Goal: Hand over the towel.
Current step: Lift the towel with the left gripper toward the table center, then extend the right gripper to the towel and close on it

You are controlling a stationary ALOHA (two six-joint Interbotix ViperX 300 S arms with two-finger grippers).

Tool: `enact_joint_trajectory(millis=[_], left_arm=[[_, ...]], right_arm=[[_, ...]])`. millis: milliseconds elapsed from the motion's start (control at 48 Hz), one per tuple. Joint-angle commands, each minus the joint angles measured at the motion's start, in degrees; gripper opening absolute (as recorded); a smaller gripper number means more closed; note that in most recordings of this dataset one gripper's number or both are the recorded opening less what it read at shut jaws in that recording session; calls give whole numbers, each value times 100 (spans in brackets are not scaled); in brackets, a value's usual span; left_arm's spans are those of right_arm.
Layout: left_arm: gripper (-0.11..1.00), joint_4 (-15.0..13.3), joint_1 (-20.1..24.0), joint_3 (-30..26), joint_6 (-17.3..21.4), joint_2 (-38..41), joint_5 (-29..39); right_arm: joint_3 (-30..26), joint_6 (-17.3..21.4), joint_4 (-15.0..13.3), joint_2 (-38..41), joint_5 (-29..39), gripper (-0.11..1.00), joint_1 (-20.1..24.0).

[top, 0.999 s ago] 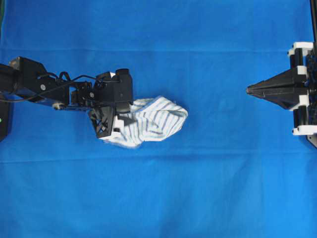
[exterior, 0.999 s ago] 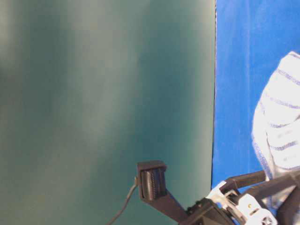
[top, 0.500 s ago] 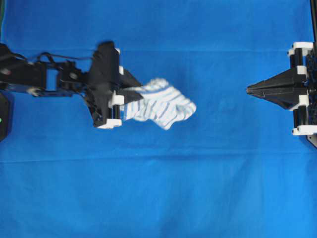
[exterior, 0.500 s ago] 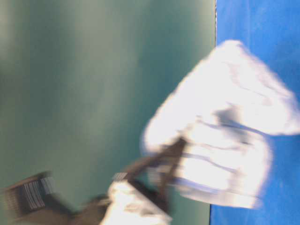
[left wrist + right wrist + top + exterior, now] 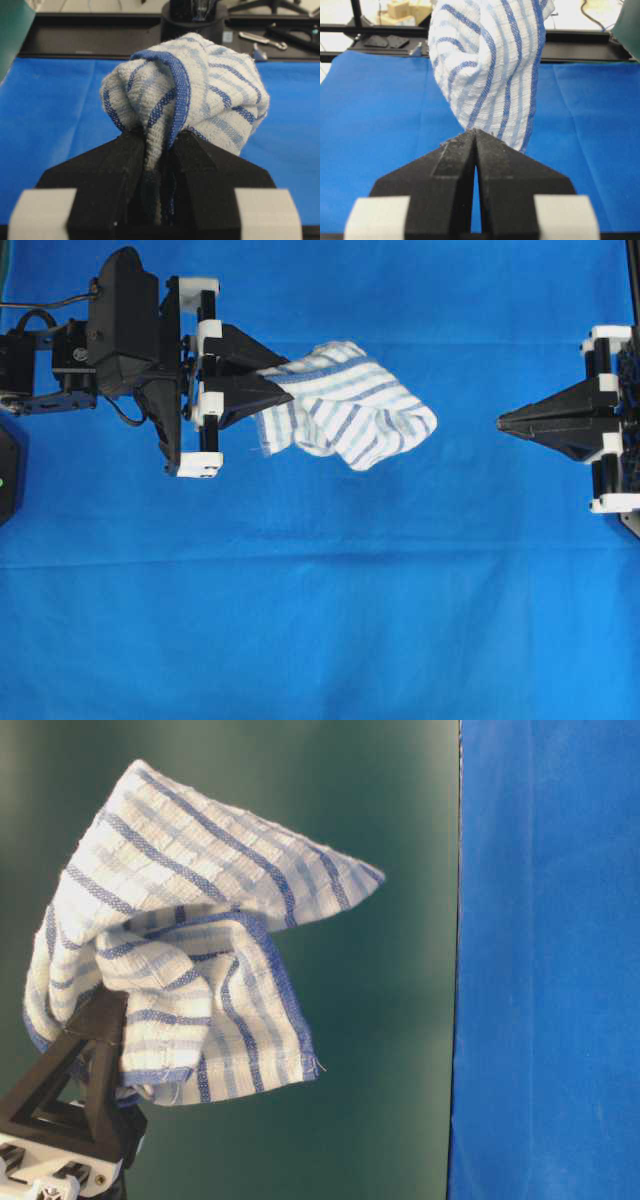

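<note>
The towel (image 5: 345,405), white with blue stripes and a blue hem, hangs in the air off the tips of my left gripper (image 5: 285,386), which is shut on a bunched fold of it (image 5: 165,135). From table level the towel (image 5: 185,950) droops over the black fingers (image 5: 85,1060). My right gripper (image 5: 503,422) sits at the right edge, shut and empty, its tips (image 5: 474,132) touching each other. It points at the towel (image 5: 490,65) from a clear gap away.
The bright blue tablecloth (image 5: 320,590) covers the whole work surface. A black frame rail (image 5: 100,35) and loose tools (image 5: 262,40) lie beyond its far edge.
My left gripper closed on the towel, lifted it off the cloth and swung it up and toward the right arm. The right gripper has not moved.
</note>
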Motion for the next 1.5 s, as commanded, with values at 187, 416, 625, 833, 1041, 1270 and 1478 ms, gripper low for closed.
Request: enact_joint_trajectory(millis=[187,416,625,833,1041,1270,1478], left_arm=[[6,0,-18,-132,9,-88,-62],[6,0,-18,-141,9,-79,-70],[6,9,-18,-149,9,-70,-70],[6,9,-18,-158,0,-62,-70],[6,9,-35,-158,0,-62,-70],[6,9,-62,-158,0,-62,-79],[6,9,-88,-149,0,-62,-105]], right_arm=[[-167,70,0,62,-35,0,-9],[-308,105,26,360,-220,0,-9],[-694,167,88,1099,-650,31,-9],[-1415,167,88,2329,-993,72,62],[-2197,167,62,3331,-1143,72,141],[-2883,123,62,4034,-1169,72,132],[-3287,114,62,4403,-1160,72,141]])
